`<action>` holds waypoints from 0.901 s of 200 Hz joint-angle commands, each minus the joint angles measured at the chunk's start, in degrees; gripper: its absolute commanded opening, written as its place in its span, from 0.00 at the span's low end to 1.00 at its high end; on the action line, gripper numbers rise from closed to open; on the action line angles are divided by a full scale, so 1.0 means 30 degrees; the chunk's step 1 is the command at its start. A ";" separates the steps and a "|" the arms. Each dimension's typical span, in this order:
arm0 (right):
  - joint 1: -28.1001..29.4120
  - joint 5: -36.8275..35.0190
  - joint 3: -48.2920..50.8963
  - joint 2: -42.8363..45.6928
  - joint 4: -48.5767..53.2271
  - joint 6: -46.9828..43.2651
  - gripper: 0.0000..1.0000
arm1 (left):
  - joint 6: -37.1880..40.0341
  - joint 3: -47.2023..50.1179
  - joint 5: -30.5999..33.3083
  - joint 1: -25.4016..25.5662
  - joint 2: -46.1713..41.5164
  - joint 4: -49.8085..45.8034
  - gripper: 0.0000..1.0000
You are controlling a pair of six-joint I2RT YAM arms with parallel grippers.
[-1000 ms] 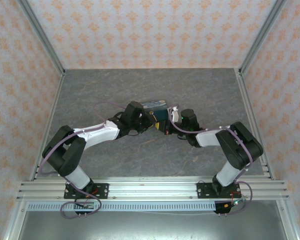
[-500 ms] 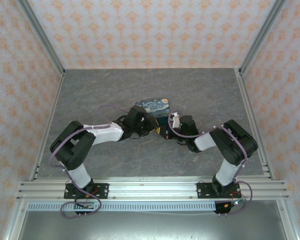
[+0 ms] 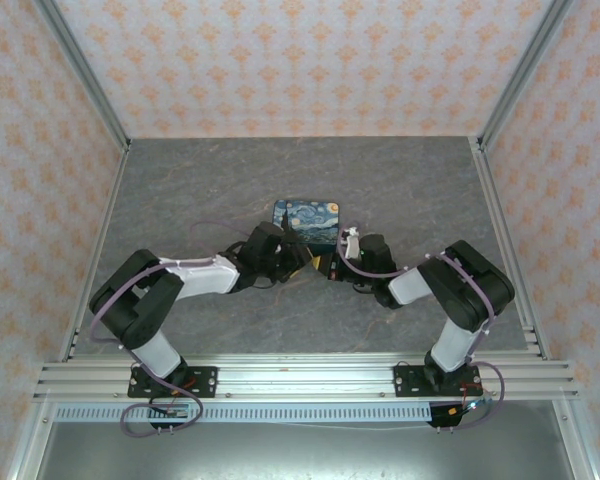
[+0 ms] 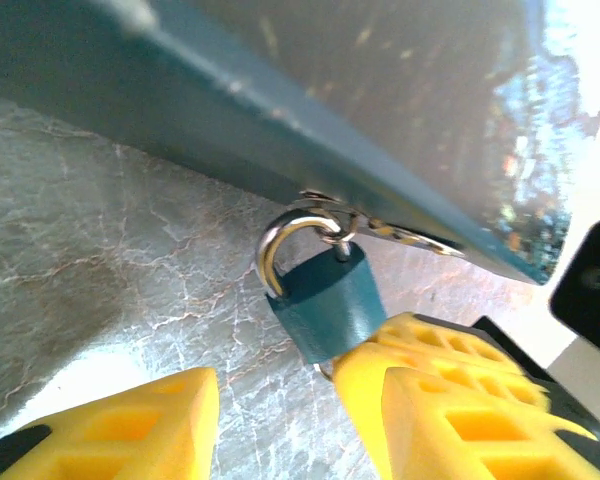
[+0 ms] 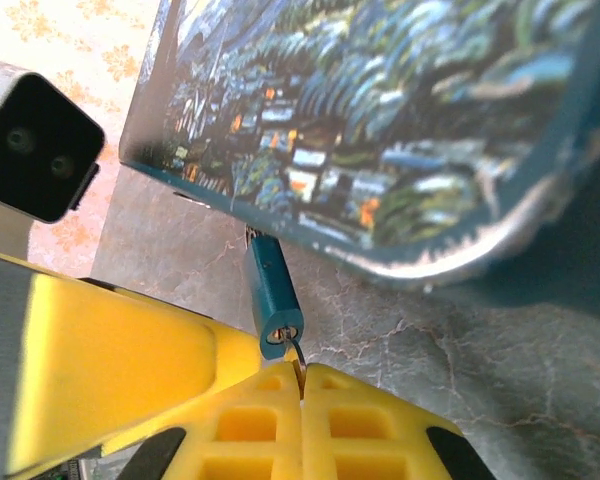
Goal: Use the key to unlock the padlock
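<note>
Here, the right pincer (image 5: pixel 300 372) is pressed fully closed on the key (image 5: pixel 297 360), a sliver of metal entering the base of the padlock (image 5: pixel 273 290) at its 6 o'clock. The left pincer (image 4: pixel 275 390) is spread wide and grips nothing, with both fingers clear of the padlock. The shackle (image 4: pixel 278 238) hangs from the edge of the tin (image 4: pixel 280 80), at the tin's 6 o'clock seen from above, just over the worktop (image 4: pixel 100 270).

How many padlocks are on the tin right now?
1: the padlock hangs by its shackle from the tin's near edge, just ahead of the right hand, shut on the key. The tin's far edge is in view.
</note>
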State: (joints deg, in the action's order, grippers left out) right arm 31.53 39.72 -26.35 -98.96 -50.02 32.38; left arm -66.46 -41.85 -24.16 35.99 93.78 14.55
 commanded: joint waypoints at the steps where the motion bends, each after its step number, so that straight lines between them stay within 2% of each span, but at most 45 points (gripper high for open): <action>1: 0.0435 -0.0216 0.0276 0.0443 -0.0626 0.0659 0.00 | -0.0968 0.0762 0.0932 -0.0043 -0.0567 0.1939 0.48; 38: 0.0683 -0.0509 0.0396 0.1173 0.0169 0.1220 0.00 | -0.3082 0.1702 0.1256 0.0043 0.0210 0.5301 0.48; 89: 0.0711 -0.0789 0.0627 0.2044 0.0950 0.1952 0.00 | -0.4109 0.1792 0.2266 0.0382 0.0770 0.5845 0.45; 129: 0.0760 -0.0371 0.0375 0.1975 0.1064 0.2473 0.00 | -0.4674 0.1528 0.2143 0.0774 0.1492 0.6173 0.42; 180: 0.0813 -0.0173 0.0294 0.2185 0.1234 0.2457 0.00 | -0.5030 0.1402 0.2502 0.1036 0.1778 0.6322 0.24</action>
State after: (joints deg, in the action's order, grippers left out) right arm 33.34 37.76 -25.08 -94.19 -45.87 39.68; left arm -78.24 -36.95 -16.34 37.91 97.67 33.58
